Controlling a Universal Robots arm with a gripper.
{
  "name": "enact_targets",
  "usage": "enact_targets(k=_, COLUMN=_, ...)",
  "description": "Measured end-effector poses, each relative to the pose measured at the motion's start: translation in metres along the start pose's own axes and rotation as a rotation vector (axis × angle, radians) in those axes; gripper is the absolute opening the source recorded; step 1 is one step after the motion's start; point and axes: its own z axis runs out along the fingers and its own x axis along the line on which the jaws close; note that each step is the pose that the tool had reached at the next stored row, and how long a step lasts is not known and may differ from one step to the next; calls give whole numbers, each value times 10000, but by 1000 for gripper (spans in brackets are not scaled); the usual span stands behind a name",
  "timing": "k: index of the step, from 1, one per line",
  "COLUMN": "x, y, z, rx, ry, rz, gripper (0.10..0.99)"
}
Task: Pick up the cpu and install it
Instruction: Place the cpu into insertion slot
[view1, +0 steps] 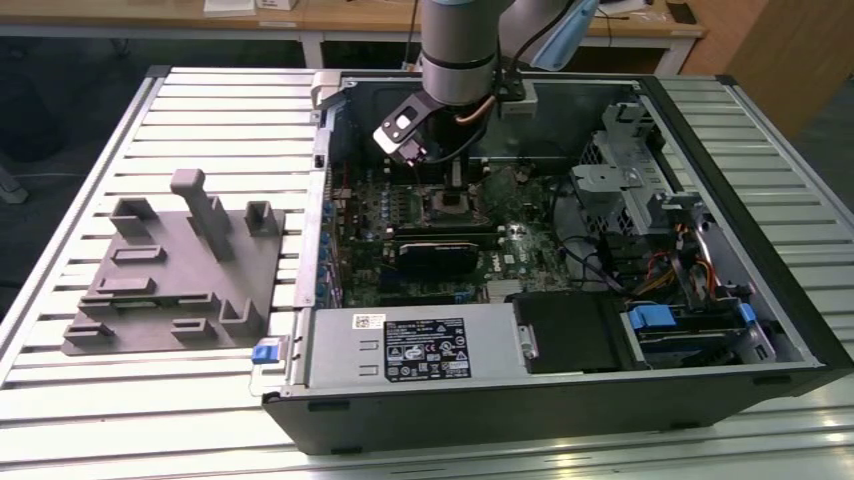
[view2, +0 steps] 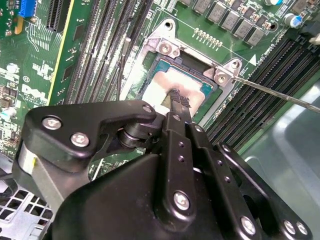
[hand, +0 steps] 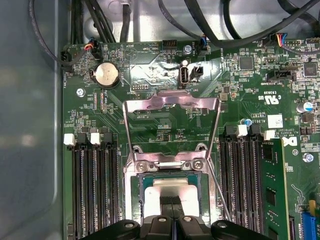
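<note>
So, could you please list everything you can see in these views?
cpu: one, silver-grey, lying in the motherboard's socket.
load plate: one, silver, swung open beside the cpu.
motherboard: one, green, inside the case.
coin cell: one, silver, on the motherboard.
case: one, black, open, on the table.
tray: one, grey, with upright blocks, at the exterior view's left of the case.
table: one, silver, slatted.
arm: one, grey, over the case.
gripper: one, black, fingers shut, over the cpu.
</note>
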Motion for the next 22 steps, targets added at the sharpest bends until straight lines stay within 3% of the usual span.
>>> enact_targets(k=17, x=0, y=-1, z=14, rx=1, ry=4, rz=1, gripper=106)
enact_targets(k=22, x=0, y=3, z=-46, rx=0, ry=6, rz=1, gripper=106)
